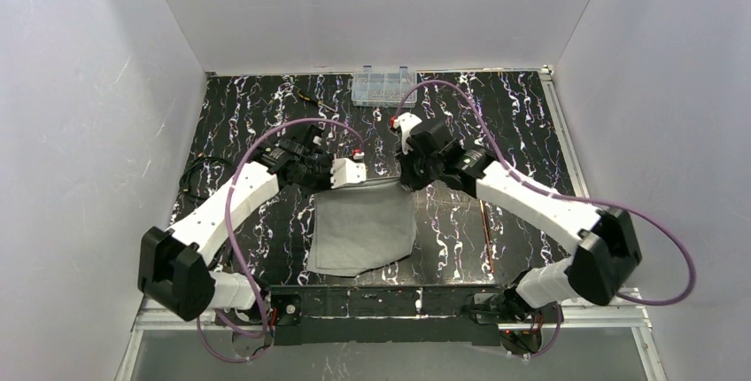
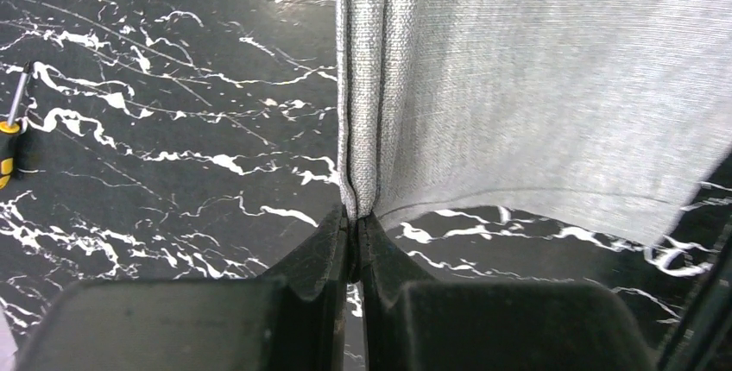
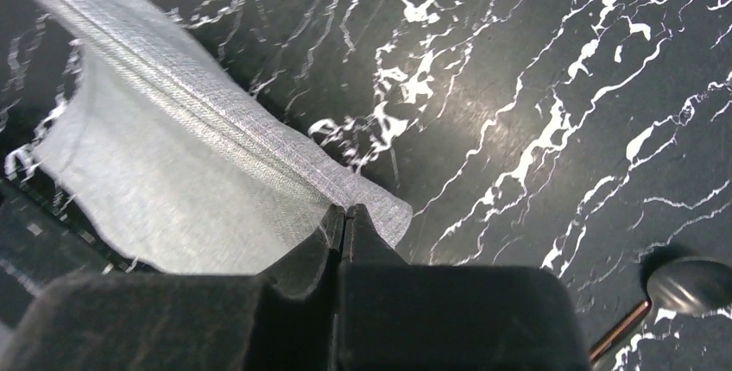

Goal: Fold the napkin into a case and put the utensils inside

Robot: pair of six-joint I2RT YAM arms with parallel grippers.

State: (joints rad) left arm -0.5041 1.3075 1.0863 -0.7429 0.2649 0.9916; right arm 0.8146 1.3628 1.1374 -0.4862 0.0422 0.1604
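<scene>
Over black marbled table (image 1: 522,124), both jaws pinch the woven grey napkin (image 1: 363,226).

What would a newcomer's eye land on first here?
The grey napkin at the table's centre, its far edge held up off the surface, with the left hand and right hand each shut on that edge. Next comes the black, white-veined table, with thin copper utensils lying just right of the cloth.
</scene>
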